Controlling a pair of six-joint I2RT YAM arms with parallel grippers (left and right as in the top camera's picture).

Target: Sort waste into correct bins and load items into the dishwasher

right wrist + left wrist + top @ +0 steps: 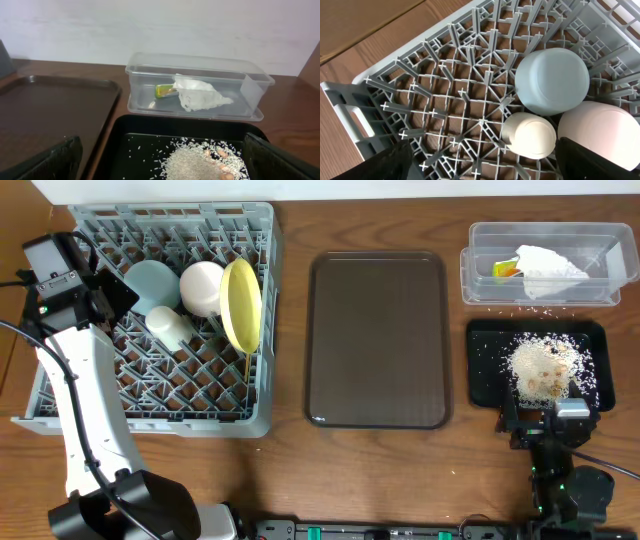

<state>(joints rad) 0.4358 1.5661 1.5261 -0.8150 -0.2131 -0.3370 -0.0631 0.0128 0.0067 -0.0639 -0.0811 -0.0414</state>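
Observation:
The grey dish rack (150,423) holds an upturned light blue bowl (152,282), a pale pink bowl (203,287), a small white cup (170,325) and a pale yellow plate (241,305) standing on edge. A thin wooden stick (247,366) pokes out below the plate. My left gripper (105,295) is open and empty above the rack's left part. Its wrist view shows the rack (445,85), blue bowl (552,80), cup (529,135) and pink bowl (597,130) beyond the gripper (482,165). The clear tub (480,290) holds the white wrapper (545,268). The black tray (490,370) holds rice crumbs (545,365). My right gripper (545,415) is open and empty at the tray's near edge.
A large dark brown serving tray (378,340) lies between rack and bins. A few rice grains (520,310) lie on the table between tub and black tray. The right wrist view shows my gripper (162,160), tub (200,67), wrapper (200,92), black tray (145,145), rice (200,160) and brown tray (50,110).

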